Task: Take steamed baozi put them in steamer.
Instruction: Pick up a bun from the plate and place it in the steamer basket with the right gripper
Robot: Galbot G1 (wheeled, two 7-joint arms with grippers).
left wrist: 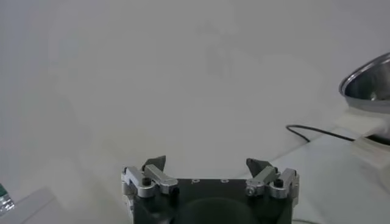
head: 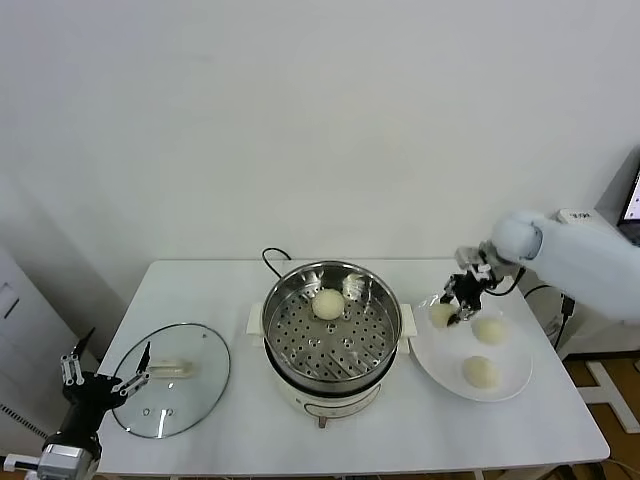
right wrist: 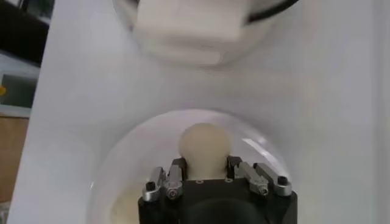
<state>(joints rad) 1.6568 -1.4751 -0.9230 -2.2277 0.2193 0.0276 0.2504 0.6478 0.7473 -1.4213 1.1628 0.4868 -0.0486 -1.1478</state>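
Baozi point(head: 441, 314) closest to the steamer point(head: 330, 330) is held above the plate point(head: 505, 385), directly under my right hand point(head: 461, 303), and it is round, so it has no long axis. My right hand has its fingers point(right wrist: 175, 178) spread on both sides of this bun; they already press it. One baozi point(head: 327, 304) lies inside the steamer already. My left hand point(head: 105, 379) waits open beside the glass lid point(head: 172, 380), far from the steamer.

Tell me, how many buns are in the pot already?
One baozi sits in the steamer. The right gripper has its fingers around a second baozi above the plate. Two more wait on it. The left gripper idles beside the lid.
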